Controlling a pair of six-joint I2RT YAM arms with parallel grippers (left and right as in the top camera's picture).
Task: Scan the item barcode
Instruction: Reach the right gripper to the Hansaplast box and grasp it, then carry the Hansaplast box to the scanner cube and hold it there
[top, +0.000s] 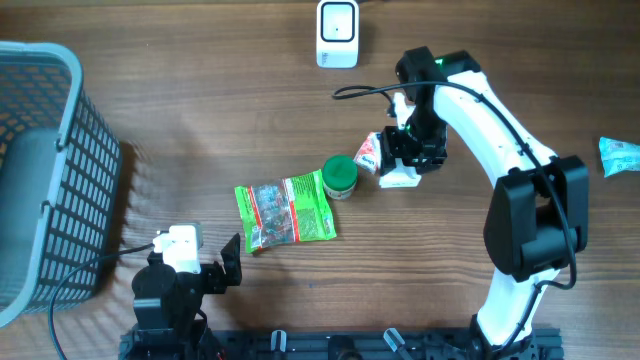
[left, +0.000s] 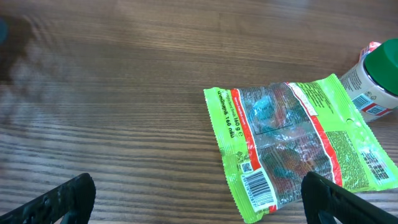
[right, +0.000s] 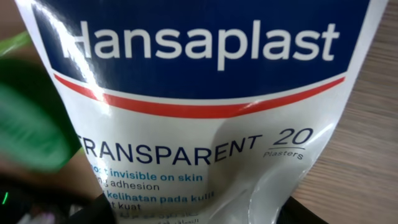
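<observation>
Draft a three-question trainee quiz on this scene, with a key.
1. True or false: the green sachet lies on the table, outside the basket.
2. Which brand is printed on the pack at the right gripper? A Hansaplast, B Nexcare, C Elastoplast.
3. Fill in: the left gripper stands ____, holding nothing.
Key: 1 true; 2 A; 3 open.
</observation>
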